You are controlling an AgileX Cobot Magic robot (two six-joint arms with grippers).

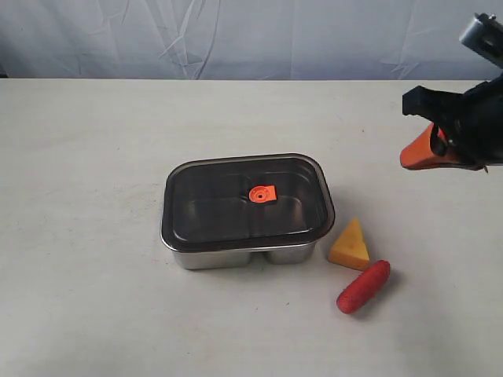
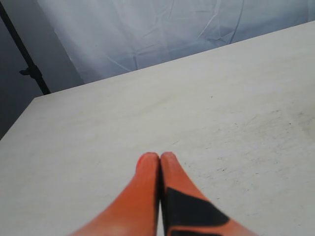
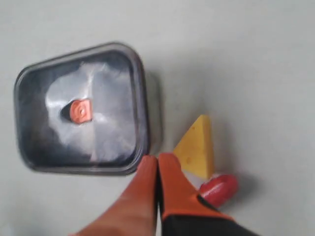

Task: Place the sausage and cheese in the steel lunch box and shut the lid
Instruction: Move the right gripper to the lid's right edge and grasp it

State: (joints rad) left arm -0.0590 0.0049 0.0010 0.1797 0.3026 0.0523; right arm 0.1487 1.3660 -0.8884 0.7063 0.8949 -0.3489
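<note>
Lid (image 1: 247, 196) covers steel lunch box (image 1: 236, 256), so cheese (image 1: 350, 246) and sausage (image 1: 364, 286) lie outside on desk (image 1: 94, 157); left gripper (image 2: 160, 158), right gripper (image 3: 157, 161) both closed, empty.

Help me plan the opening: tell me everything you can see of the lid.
The lid is a dark, see-through rectangle with rounded corners, plastic by its look, with a small orange tab at its centre. It lies flat on the steel lunch box, covering both compartments. Nothing else touches it; the cheese lies beside the box.
</note>
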